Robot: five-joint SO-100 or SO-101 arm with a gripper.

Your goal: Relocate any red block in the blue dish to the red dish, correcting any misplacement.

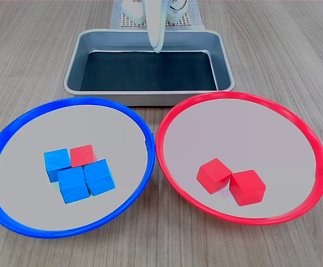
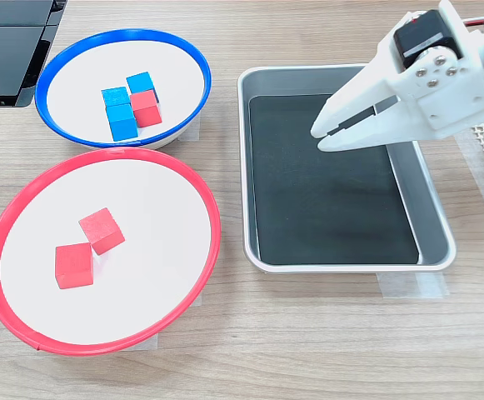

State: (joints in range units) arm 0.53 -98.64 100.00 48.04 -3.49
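Note:
The red block lies in the blue dish, pressed against three blue cubes. Two other red cubes rest side by side in the red dish. My white gripper hangs above the steel tray, well away from both dishes. Its fingers are shut, with only a thin slit between them and nothing held.
A rectangular steel tray with a dark bottom stands behind the two dishes in the first exterior view, holding nothing. A black flat object sits at the second exterior view's top left. The arm's base stands on a white mesh mat.

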